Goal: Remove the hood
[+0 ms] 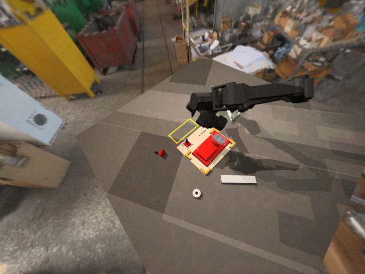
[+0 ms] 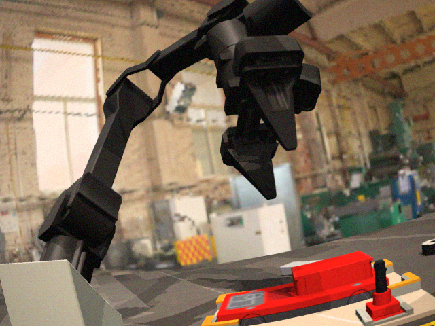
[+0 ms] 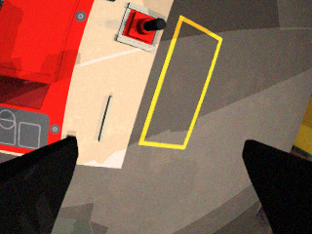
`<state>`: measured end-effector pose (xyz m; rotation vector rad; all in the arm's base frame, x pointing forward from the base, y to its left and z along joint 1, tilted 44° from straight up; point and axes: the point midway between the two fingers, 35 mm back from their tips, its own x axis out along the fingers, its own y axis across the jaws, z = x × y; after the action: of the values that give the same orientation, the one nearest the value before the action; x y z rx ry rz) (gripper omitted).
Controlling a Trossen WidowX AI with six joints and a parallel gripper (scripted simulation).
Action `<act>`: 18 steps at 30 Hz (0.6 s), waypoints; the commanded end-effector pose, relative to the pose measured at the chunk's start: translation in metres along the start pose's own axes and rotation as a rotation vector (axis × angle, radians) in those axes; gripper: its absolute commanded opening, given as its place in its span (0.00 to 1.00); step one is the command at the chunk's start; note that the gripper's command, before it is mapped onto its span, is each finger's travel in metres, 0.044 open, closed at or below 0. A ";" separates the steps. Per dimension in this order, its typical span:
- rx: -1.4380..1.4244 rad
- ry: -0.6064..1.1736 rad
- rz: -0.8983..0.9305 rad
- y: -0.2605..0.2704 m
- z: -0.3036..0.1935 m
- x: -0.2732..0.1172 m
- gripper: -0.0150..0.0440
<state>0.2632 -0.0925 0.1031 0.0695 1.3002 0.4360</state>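
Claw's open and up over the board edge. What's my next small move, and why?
Probably shift the claw sideways over the toy car, then descend. It hangs open and empty, high above the table, nearer the yellow-marked area; the hood is still on the car.

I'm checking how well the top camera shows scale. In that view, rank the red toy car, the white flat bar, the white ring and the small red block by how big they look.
Largest to smallest in the top view:
1. Red toy car
2. White flat bar
3. White ring and small red block: these look about alike, so I won't rank them.
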 end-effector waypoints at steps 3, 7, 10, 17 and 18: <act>0.186 0.009 0.295 0.058 0.052 0.016 1.00; 0.274 0.044 0.413 0.083 0.071 0.021 1.00; 0.274 0.044 0.413 0.083 0.071 0.021 1.00; 0.274 0.044 0.413 0.082 0.072 0.023 1.00; 0.274 0.044 0.413 0.082 0.072 0.024 1.00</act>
<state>0.3116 0.0035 0.1270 0.5568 1.3816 0.6069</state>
